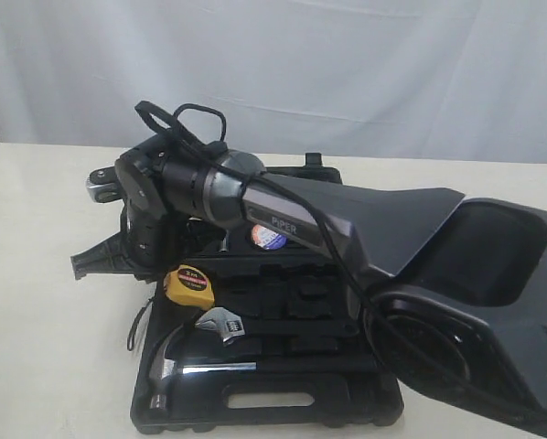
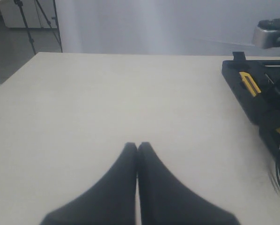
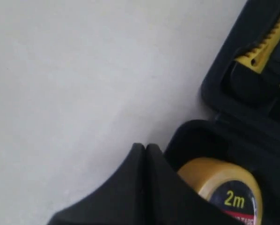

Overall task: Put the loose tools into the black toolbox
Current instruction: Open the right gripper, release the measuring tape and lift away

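The black toolbox (image 1: 347,402) lies open on the table, its handle hole toward the near edge. In it sit the yellow "2m" tape measure (image 1: 189,279) and the tape roll (image 1: 269,238), whose label shows past the arm. The utility knife (image 2: 249,82) (image 3: 264,47) lies in the far half of the toolbox (image 2: 240,96) (image 3: 224,108). The pliers are hidden. My right gripper (image 1: 77,267) (image 3: 145,146) reaches across the case and is shut and empty, just left of the tape measure (image 3: 224,187). My left gripper (image 2: 137,145) is shut and empty over bare table, out of the exterior view.
A steel hammer (image 1: 177,366) and an adjustable wrench (image 1: 220,325) rest in the near half of the case. The right arm (image 1: 283,219) hides much of the case's middle. A black strap (image 1: 136,329) hangs off the case's left side. A tripod (image 2: 34,23) stands beyond the table.
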`<state>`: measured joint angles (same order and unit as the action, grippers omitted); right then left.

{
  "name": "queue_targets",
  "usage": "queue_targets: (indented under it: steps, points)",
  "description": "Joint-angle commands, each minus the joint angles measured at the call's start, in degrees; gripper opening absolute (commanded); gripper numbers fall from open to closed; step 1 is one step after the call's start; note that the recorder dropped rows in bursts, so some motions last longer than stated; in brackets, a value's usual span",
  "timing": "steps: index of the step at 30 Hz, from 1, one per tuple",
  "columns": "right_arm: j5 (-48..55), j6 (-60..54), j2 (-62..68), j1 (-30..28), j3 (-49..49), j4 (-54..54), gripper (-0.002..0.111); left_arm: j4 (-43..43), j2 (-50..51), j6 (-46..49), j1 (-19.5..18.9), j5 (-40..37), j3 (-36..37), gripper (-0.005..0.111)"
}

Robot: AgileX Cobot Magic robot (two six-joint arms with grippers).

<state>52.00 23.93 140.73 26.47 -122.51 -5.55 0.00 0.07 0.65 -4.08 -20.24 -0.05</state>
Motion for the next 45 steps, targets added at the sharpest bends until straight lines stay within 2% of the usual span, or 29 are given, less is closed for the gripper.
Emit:
queue_targets:
  steps: [1,6,11,17,22,34,45]
  points:
    - [0.3,0.0,-0.5,-0.4,0.0,-0.6,0.0,0.0,-0.1,-0.2,0.1,0.6,0.1,0.0]
    - [2.5,0.0,-4.2,-0.4,0.0,-1.9,0.0,0.0,-0.1,-0.2,0.1,0.6,0.1,0.0]
    - [10.4,0.0,-6.9,-0.3,0.0,-5.8,0.0,0.0,-0.1,-0.2,0.1,0.6,0.1,0.0]
    - [9.5,-3.7,0.1,-0.1,0.1,-0.7,0.0,0.0,-0.1,-0.2,0.1,0.6,0.1,0.0]
    - [8.0,-3.3,0.2,-0.1,0.0,-0.9,0.0,0.0,-0.1,-0.2,0.1,0.6,0.1,0.0]
    - [10.9,-2.1,-6.7,-0.2,0.0,-7.1,0.0,0.0,-0.1,-0.2,0.1,0.6,0.1,0.0]
    - [11.0,0.9,-1.7,-0.5,1.3,-9.8,0.0,0.0,-0.1,-0.2,0.1,0.6,0.1,0.0]
